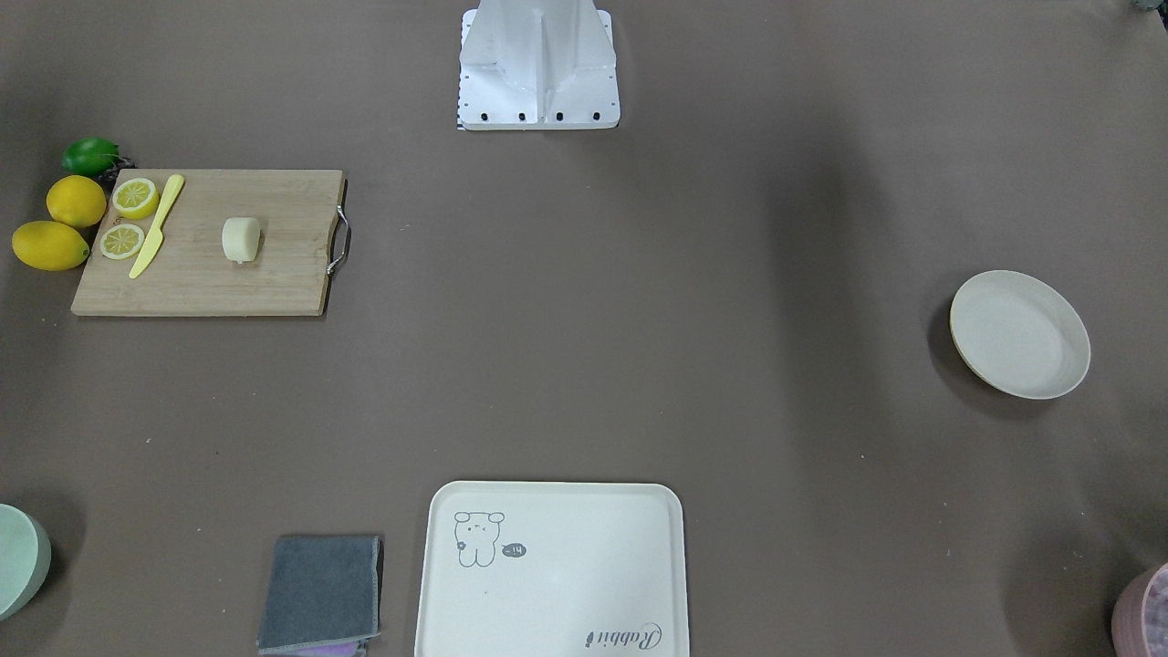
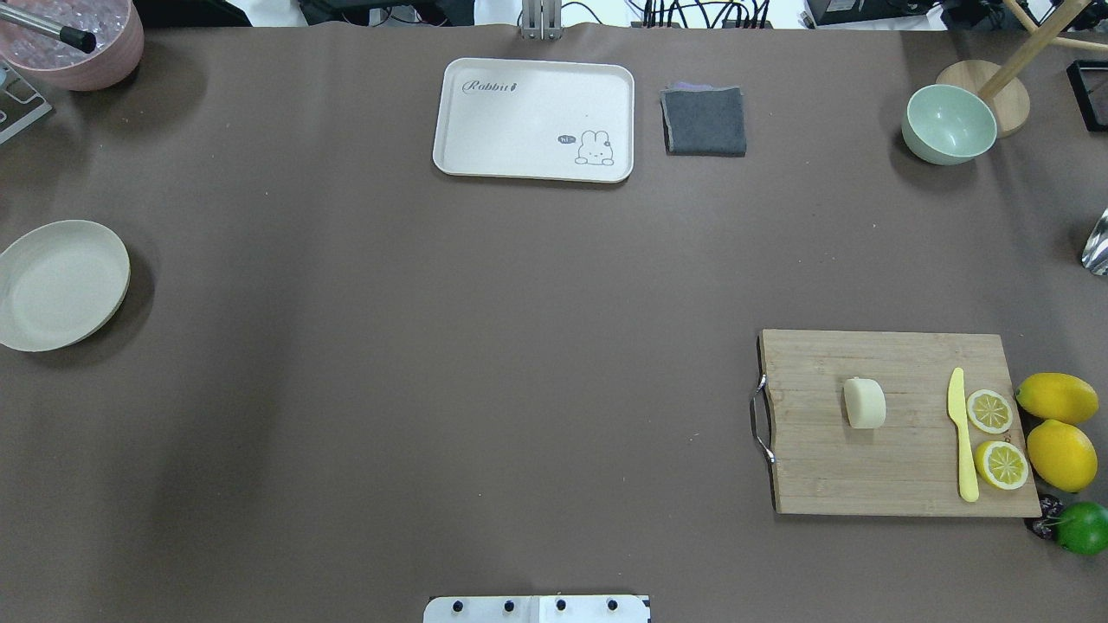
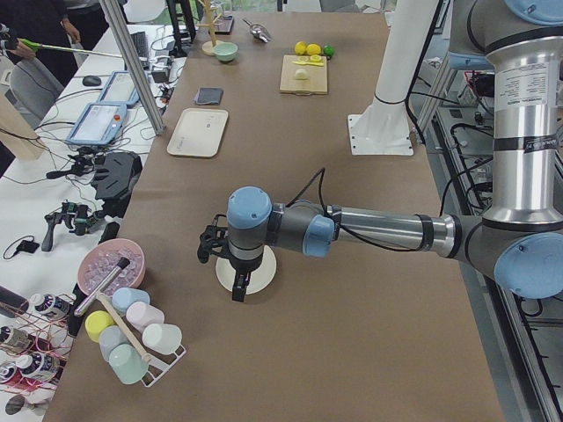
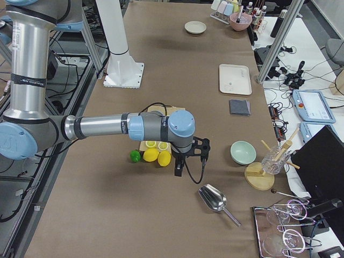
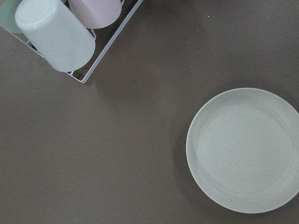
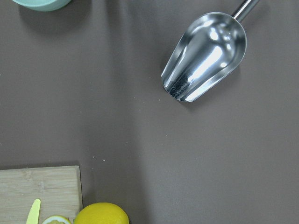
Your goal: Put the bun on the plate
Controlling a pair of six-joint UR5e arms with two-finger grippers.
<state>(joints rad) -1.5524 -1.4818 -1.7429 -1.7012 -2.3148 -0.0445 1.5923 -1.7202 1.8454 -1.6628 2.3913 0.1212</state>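
The pale cream bun [image 2: 865, 403] lies on a wooden cutting board [image 2: 900, 467] on the robot's right side, also seen as the bun [image 1: 241, 239]. The round off-white plate [image 2: 61, 284] sits empty at the far left edge, and the plate [image 5: 243, 149] fills the lower right of the left wrist view. My left gripper [image 3: 239, 283] hangs above the plate. My right gripper [image 4: 178, 167] hovers beyond the board's outer end, near the lemons [image 4: 157, 156]. Both grippers show only in the side views, and both are open.
Two lemon slices [image 2: 995, 437], a yellow knife [image 2: 961, 433], whole lemons [image 2: 1058, 424] and a lime [image 2: 1082, 528] flank the bun. A cream tray [image 2: 534, 119], grey cloth [image 2: 705, 121] and green bowl [image 2: 948, 124] line the far side. A metal scoop [image 6: 205, 56] and cup rack [image 5: 70, 37] lie at the table's ends.
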